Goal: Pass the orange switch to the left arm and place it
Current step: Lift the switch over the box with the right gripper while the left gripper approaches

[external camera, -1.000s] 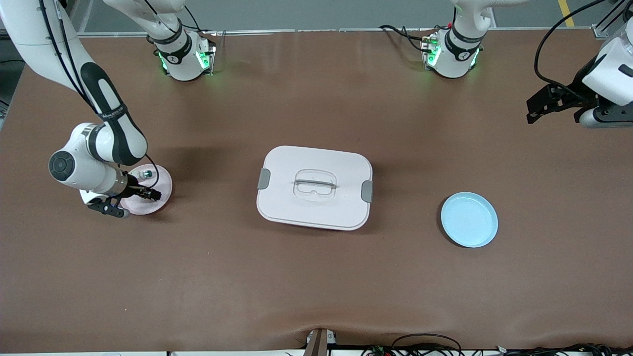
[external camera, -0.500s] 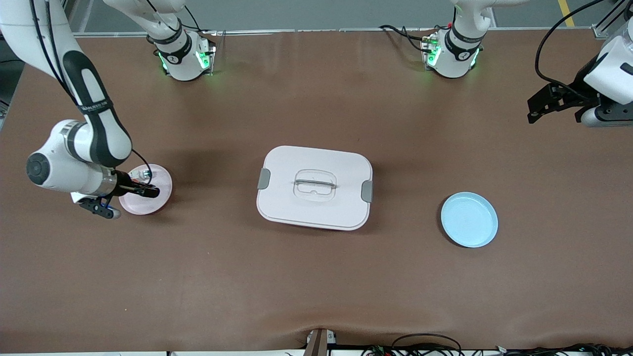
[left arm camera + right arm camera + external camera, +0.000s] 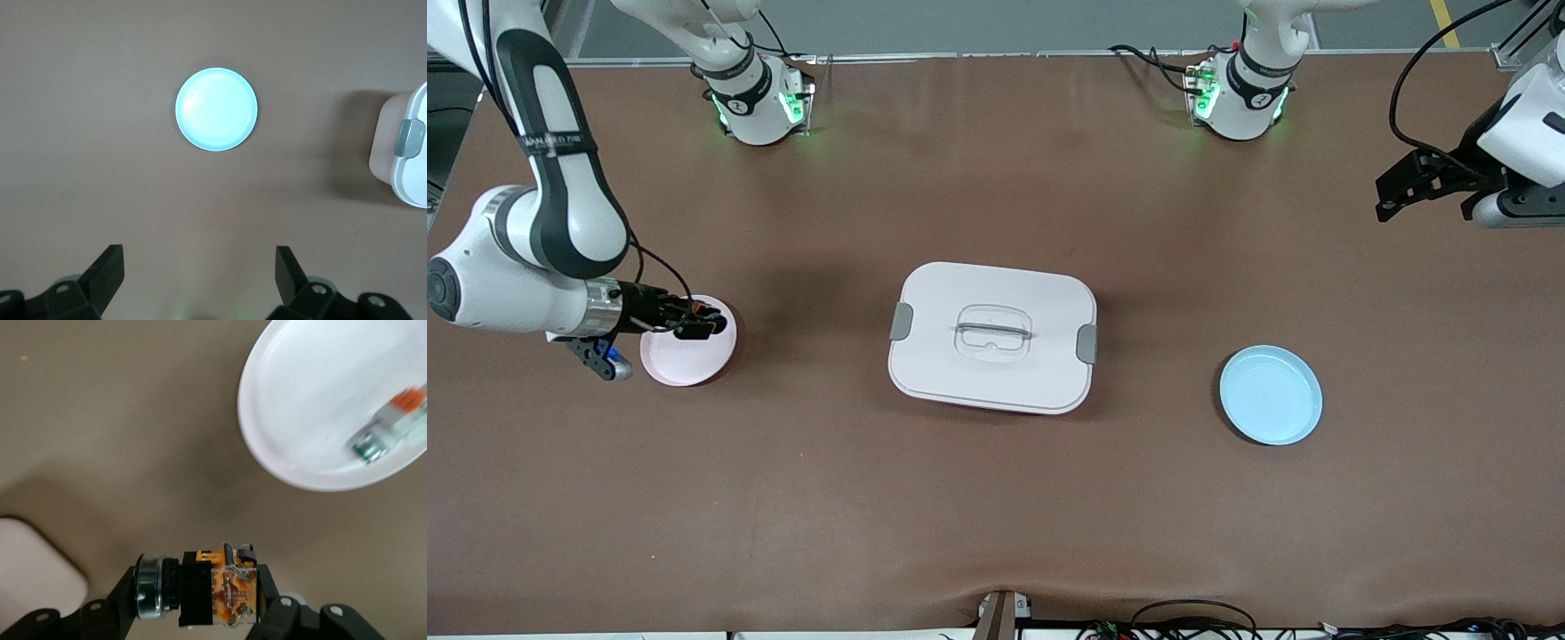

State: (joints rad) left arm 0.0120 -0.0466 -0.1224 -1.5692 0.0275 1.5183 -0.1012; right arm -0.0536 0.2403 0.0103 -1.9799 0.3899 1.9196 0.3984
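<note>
Right gripper [image 3: 698, 324], shut tight on the orange switch [image 3: 217, 587] above the pink plate [image 3: 685, 364], should go high around the box [image 3: 992, 336] toward the waiting, wide-open left gripper [image 3: 1423, 182].

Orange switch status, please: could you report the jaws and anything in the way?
Right gripper shut on orange switch, above pink plate. Left gripper open, waiting over table. Box mid-table, between plates.

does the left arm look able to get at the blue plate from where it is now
Probably yes. The left gripper hangs open over bare table at its own end, and the blue plate lies at that end, nothing on it, apart from the box, so nothing blocks the way.
</note>
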